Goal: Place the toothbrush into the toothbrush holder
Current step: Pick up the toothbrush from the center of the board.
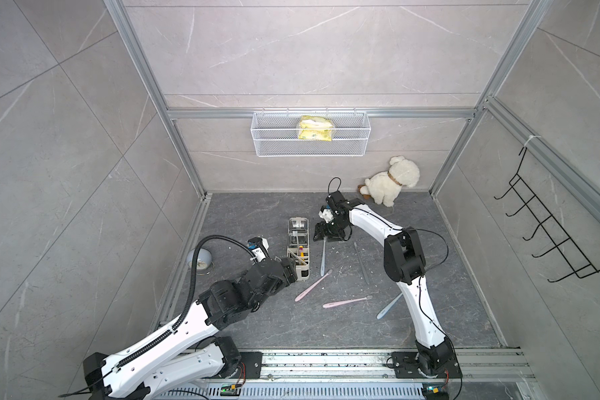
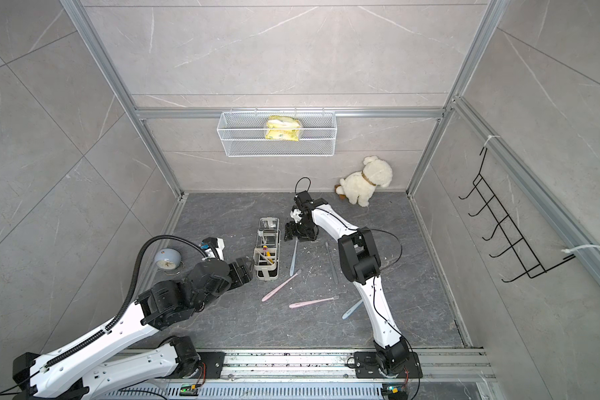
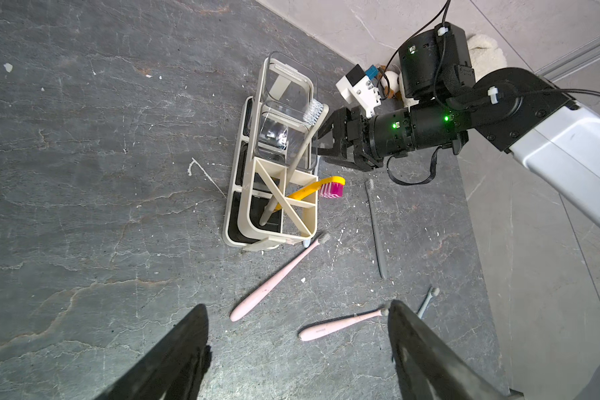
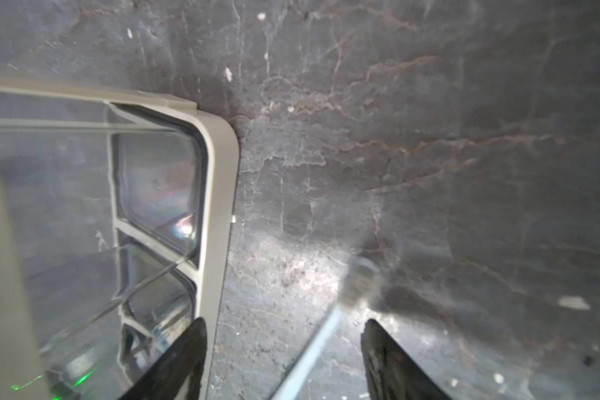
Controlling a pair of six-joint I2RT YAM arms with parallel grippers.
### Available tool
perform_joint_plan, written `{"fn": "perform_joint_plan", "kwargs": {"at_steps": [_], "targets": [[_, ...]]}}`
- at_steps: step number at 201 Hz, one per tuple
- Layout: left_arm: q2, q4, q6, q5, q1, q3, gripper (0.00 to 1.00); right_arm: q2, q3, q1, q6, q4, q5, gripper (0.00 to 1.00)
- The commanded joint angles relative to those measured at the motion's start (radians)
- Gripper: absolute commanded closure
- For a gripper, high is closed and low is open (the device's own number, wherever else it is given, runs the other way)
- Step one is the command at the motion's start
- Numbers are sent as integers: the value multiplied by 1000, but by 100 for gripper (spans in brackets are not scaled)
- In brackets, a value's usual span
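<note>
Right gripper (image 4: 284, 325) hangs low over the floor (image 4: 430, 173), jaws apart, straddling the blue toothbrush (image 4: 312, 356); the blurred wrist view shows no contact with it; one finger (image 4: 187, 346) is just beside the holder's (image 4: 219, 194) long edge, the other has bare floor beside it. In a top view the blue toothbrush (image 1: 323, 256) lies flat beside the holder (image 1: 305, 273), parallel to its long side, outside it. Open floor runs from there to the grey brush (image 1: 361, 263). Left gripper (image 3: 298, 308) is spread wide and empty near the holder's near end; a pink brush (image 3: 274, 277) points its head at that corner. A yellow brush (image 3: 309, 188) and a beige one (image 3: 302, 152) lean in the divided end.
</note>
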Motion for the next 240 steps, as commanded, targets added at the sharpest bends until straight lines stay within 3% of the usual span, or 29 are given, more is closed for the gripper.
{"fn": "perform_joint_plan", "kwargs": {"at_steps": [1,24,77,115,150,178,214,224,240], "targets": [[-18,-19,-10,-35,5,11,18,-39,-66,9,-61,-77,78,28],[-26,1,-15,-37,4,-7,18,-112,-198,49,-68,-56,182,28],[-18,13,-19,-18,5,-8,18,-170,-442,151,-31,33,296,30],[-41,13,-25,-15,4,-21,19,-191,-526,148,-36,53,391,61],[-48,14,-25,-16,5,-20,19,-238,-585,74,-74,100,359,72],[-47,18,-29,-14,5,-26,19,-274,-644,40,-165,163,276,73],[-32,38,-30,-13,4,-36,19,-304,-709,70,-148,183,317,56],[-26,40,-30,-10,4,-34,19,-311,-728,81,-145,186,341,57],[-19,45,-31,-9,4,-32,19,-316,-758,88,-129,194,358,68]]}}
